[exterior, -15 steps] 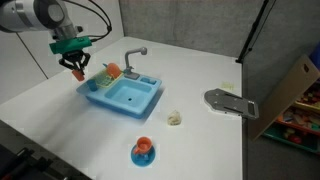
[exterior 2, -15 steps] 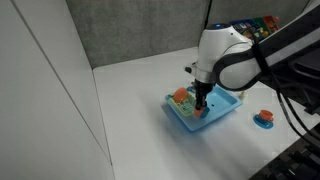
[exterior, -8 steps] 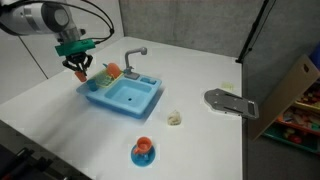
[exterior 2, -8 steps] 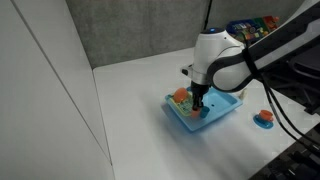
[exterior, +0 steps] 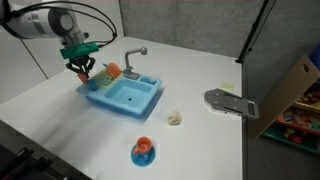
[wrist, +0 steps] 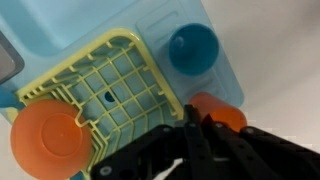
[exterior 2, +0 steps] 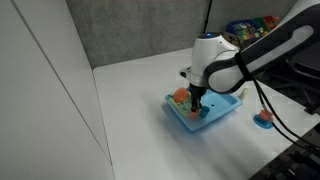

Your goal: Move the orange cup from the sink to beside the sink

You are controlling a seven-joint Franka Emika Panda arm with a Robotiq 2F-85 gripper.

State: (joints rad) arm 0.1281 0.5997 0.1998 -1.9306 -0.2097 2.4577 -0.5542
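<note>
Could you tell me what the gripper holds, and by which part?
The gripper holds the orange cup, by its wall.

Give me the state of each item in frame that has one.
tool: low over the rack's corner; closed on the orange cup.
orange cup: at the tool's tip, partly hidden; held.
sink: upright on the table.
dish rack: holds an orange plate.
blue cup: mouth up, beside the rack.
blue saucer: apart from the sink, orange piece on it.

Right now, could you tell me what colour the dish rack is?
The rack is yellow; wrist view.
</note>
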